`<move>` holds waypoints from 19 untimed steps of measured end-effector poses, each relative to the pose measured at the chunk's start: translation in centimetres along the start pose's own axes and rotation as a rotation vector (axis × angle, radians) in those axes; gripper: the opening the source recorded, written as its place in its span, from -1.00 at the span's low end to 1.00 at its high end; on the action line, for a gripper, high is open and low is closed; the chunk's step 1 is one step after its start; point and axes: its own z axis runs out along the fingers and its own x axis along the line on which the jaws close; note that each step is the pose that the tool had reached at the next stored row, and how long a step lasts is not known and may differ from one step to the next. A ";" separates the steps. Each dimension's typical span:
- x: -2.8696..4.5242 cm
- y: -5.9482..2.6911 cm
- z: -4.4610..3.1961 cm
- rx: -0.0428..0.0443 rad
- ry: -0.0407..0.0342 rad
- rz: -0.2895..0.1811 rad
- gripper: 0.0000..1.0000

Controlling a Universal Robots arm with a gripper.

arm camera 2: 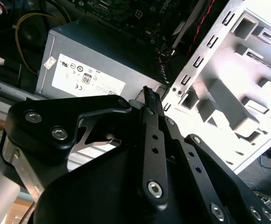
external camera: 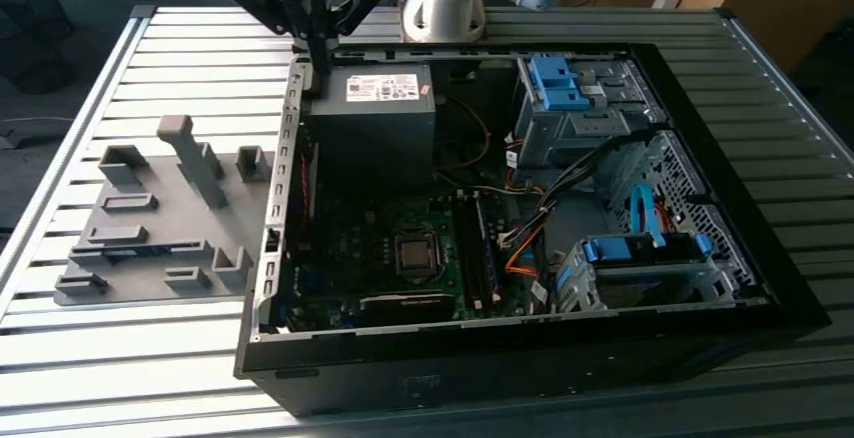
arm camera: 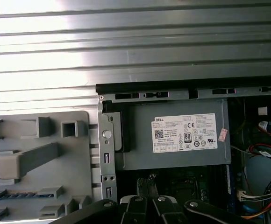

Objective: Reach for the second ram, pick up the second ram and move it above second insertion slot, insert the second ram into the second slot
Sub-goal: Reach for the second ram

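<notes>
Open computer case (external camera: 400, 378) on slatted counter (external camera: 134, 378), gray holder (external camera: 147, 173) beside it.
Case holds motherboard (external camera: 400, 258), then power supply (external camera: 374, 128); 2nd ram (arm camera: 11, 196) lies in the holder; gripper (external camera: 318, 58), pressed together, empty, hovers at case's far corner.

I see a black, open-sided metal computer case (external camera: 534, 353) lying on a ribbed silver aluminium table (external camera: 160, 48). Just beside it, towards the exterior view's left, sits a flat grey plastic fixture plate (external camera: 147, 228) with raised blocks and slots. Inside the case I make out a grey boxy power supply (external camera: 374, 123) with a white label, a dark motherboard (external camera: 347, 258), blue plastic drive brackets (external camera: 554, 83) and orange cables (external camera: 521, 248).
</notes>
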 end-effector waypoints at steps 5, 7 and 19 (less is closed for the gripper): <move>0.23 -0.02 0.02 0.0000 0.0004 0.000 -0.79; 0.32 -0.02 0.03 0.0000 0.0005 0.000 -0.79; 0.85 -0.07 0.09 0.0000 0.0017 0.000 -0.79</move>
